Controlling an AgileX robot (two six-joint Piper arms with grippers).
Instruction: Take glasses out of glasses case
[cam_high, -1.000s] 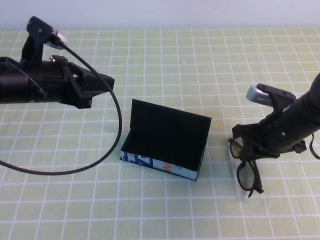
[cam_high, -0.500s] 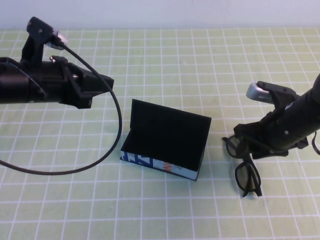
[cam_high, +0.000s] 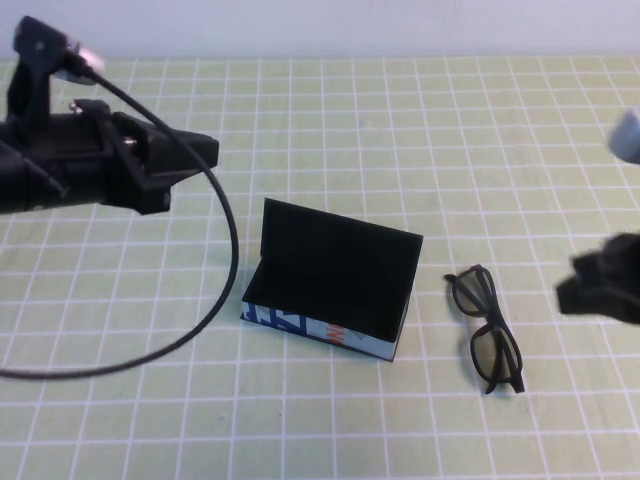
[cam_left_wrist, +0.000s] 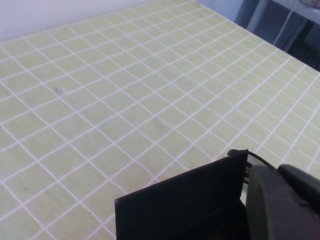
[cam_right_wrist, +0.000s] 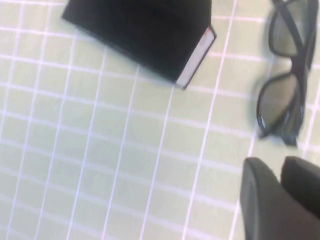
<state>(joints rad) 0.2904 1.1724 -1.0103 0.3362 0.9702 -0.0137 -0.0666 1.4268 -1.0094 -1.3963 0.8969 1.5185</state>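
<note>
The glasses (cam_high: 484, 328) lie on the bench just right of the open glasses case (cam_high: 330, 282), long axis front-to-back, nearer the empty right gripper (cam_high: 598, 290), jaws nearly closed; left gripper (cam_high: 185, 160) hovers far off, jaws unclear.

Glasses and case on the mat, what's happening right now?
The glasses lie folded on the mat, out of the open glasses case and to its right, not touching it. Nothing holds them. The right gripper sits at the right edge, clear of them; the left gripper hovers back-left of the case. The case looks empty.
</note>
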